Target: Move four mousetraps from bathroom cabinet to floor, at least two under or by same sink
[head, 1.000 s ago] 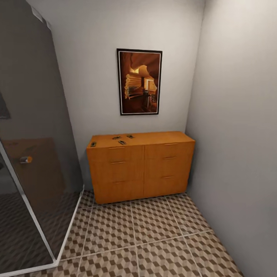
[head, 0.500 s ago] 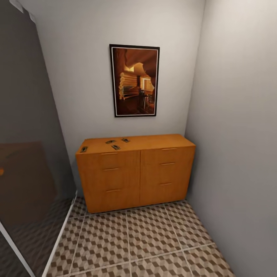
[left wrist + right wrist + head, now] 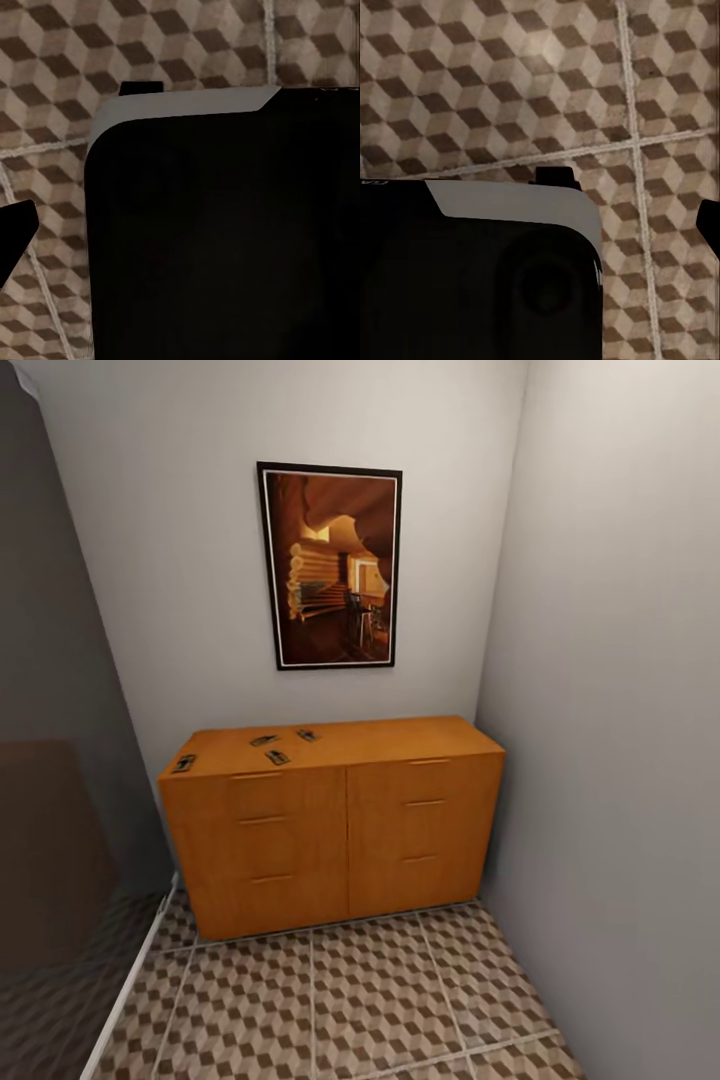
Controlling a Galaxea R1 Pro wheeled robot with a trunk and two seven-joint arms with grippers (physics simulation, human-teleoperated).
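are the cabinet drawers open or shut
Shut: every front on the cabinet sits flush, no gaps. The four mousetraps lie on its top.

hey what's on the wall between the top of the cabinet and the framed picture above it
Nothing. In the head view, plain pale wall runs from the cabinet up to the framed picture. The mousetraps lie flat on the cabinet's top, left of middle.
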